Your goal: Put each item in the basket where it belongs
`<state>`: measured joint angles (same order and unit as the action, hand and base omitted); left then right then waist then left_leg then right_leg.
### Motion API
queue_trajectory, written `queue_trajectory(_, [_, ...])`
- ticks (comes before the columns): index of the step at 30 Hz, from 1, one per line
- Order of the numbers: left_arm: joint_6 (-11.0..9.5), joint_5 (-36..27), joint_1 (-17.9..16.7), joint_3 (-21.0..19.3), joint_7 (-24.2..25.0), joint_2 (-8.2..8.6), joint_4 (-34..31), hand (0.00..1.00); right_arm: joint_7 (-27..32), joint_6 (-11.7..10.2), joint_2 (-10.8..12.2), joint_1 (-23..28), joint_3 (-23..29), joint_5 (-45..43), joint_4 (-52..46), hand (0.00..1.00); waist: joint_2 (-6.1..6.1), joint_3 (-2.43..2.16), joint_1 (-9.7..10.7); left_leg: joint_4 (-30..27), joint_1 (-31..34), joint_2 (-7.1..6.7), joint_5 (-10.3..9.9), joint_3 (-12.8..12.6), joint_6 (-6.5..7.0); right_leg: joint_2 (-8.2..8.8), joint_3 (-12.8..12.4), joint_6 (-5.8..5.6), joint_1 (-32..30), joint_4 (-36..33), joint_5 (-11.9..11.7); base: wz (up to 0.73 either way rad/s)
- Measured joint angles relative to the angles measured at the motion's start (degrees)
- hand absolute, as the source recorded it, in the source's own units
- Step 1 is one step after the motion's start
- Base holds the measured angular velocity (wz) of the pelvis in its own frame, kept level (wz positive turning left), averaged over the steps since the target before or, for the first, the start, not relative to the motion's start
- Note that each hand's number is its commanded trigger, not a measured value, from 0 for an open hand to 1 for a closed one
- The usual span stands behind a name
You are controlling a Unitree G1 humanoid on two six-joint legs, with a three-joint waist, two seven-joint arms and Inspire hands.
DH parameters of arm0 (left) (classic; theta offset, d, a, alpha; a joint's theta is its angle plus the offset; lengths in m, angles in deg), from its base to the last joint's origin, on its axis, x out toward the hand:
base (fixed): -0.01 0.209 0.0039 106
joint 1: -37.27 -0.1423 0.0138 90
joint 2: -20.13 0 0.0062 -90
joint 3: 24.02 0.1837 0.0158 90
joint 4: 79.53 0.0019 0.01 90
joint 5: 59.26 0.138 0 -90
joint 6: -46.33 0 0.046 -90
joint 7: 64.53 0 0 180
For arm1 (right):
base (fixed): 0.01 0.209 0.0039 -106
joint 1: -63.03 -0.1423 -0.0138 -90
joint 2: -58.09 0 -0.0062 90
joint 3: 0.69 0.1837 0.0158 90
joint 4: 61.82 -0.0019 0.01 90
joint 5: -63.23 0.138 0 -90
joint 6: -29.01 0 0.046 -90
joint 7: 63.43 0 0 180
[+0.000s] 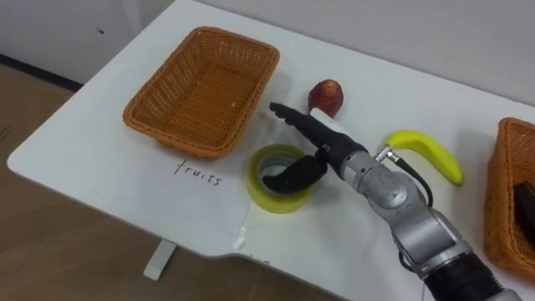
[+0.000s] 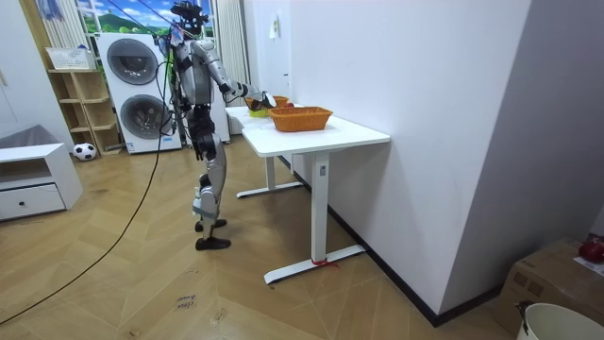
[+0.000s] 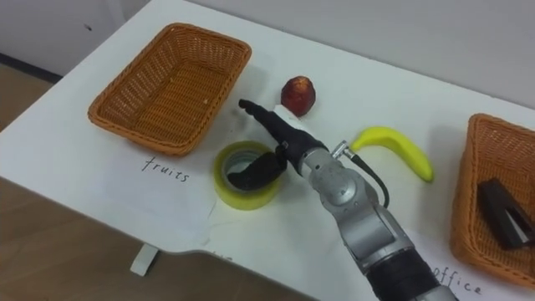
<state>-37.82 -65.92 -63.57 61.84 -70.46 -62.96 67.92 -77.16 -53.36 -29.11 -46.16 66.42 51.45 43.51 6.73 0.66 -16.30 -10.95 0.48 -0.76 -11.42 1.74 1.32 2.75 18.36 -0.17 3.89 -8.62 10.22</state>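
Left eye view and right eye view give the same count on the white table (image 1: 100,159): two wicker baskets, one apple (image 1: 328,96), one banana (image 1: 426,152) and one roll of yellow tape (image 1: 266,192). The left basket (image 1: 167,117), at the table's left end with a handwritten word in front of it, has nothing in it. The right basket (image 3: 468,226), at the opposite end, holds a single dark oblong item (image 3: 501,211) whose kind cannot be told. The apple stands just beyond the left basket's right corner, and the banana lies between the apple and the right basket, apart from both. The tape lies flat on the table near the front edge, just right of the left basket. The robot's right hand (image 1: 322,138) is over the tape's far side, with its fingers (image 1: 292,117) stretched straight toward the gap between the basket and the apple. Its thumb reaches down into the roll's hole; whether it presses the wall cannot be told. The right eye view takes in much more of the right basket and shows the dark item plainly, while the left eye view catches that basket at its right edge. The room view adds the robot standing upright on the wood floor at the table's long front side, one arm out over the tabletop, with two stacked washing machines (image 2: 132,90) behind it.
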Motion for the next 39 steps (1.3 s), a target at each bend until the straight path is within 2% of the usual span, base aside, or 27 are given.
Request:
queue_trajectory(2, [0.0,0.0,0.1,0.0,0.1,-0.27,0.0,0.00,-0.5,0.0,0.0,0.0,0.0,0.0,0.0,0.00,0.28,0.15,0.0,0.1,0.1,-0.01,0.0,0.0,-0.01,-0.04,-0.1,0.00,0.0,0.0,0.0,0.00])
queue_trajectory(5, [0.0,0.0,0.0,0.0,0.0,-0.60,0.0,0.00,-2.0,0.0,-0.1,0.0,0.0,0.0,0.0,0.00,0.76,0.11,0.0,0.2,0.1,-0.01,0.0,0.0,-0.01,-0.09,-0.1,0.00,0.0,0.0,0.0,0.00])
queue_trajectory(20, [0.3,0.0,-0.4,-0.2,0.1,-0.71,0.0,0.00,-4.9,0.1,-1.3,-0.1,0.0,-0.3,0.0,0.00,1.10,0.11,-0.1,0.2,-0.2,0.04,0.0,0.2,0.00,0.13,0.4,0.00,0.0,0.0,0.0,0.00])
queue_trajectory(21, [0.6,0.0,-0.6,-0.2,0.3,-0.88,0.0,0.00,-5.3,0.5,-1.3,-0.2,0.0,-0.4,0.0,0.07,1.31,0.08,-0.1,0.2,-0.1,0.04,0.0,0.2,0.00,0.12,0.4,0.00,-0.1,0.0,0.0,0.00])
queue_trajectory(22, [0.8,0.0,-0.7,-0.3,0.4,-0.98,0.0,0.00,-5.6,0.7,-1.3,-0.3,0.0,-0.6,0.0,0.50,1.49,0.01,-0.1,0.2,-0.2,0.04,0.0,0.2,0.00,0.11,0.4,-0.01,-0.1,0.0,0.0,0.00])
queue_trajectory(24, [1.4,0.0,-0.5,-0.3,1.1,-1.77,0.3,0.00,-7.1,0.9,-2.1,-0.6,0.0,-1.8,0.1,1.00,2.15,-0.15,-0.4,0.2,-0.3,0.03,0.0,0.2,0.00,0.09,0.4,0.00,0.0,0.0,0.0,0.00])
queue_trajectory(26, [1.7,0.0,-0.1,-0.3,1.7,-2.15,1.4,0.00,-7.7,1.1,-2.9,-0.8,-0.1,-2.4,0.1,1.00,2.39,-0.05,-1.2,0.2,-0.7,0.03,0.0,0.1,0.00,0.14,0.3,0.00,0.4,0.0,0.0,0.00])
queue_trajectory(30, [2.7,0.0,-0.1,-0.3,2.1,-2.62,2.1,0.00,-7.3,1.7,-3.9,-2.2,0.0,-5.9,0.1,1.00,2.66,0.22,-1.4,0.3,-1.0,0.04,0.0,0.3,0.04,0.24,0.5,-0.01,0.9,0.0,0.0,0.01])
queue_trajectory(39, [4.1,2.2,0.1,0.0,2.3,-3.14,3.8,0.00,-7.9,2.8,-4.1,-3.1,0.0,-8.6,1.1,1.00,2.68,0.27,-1.3,0.3,-1.0,-0.03,-0.1,0.0,0.04,0.10,0.5,-0.03,1.2,0.0,0.0,0.00])
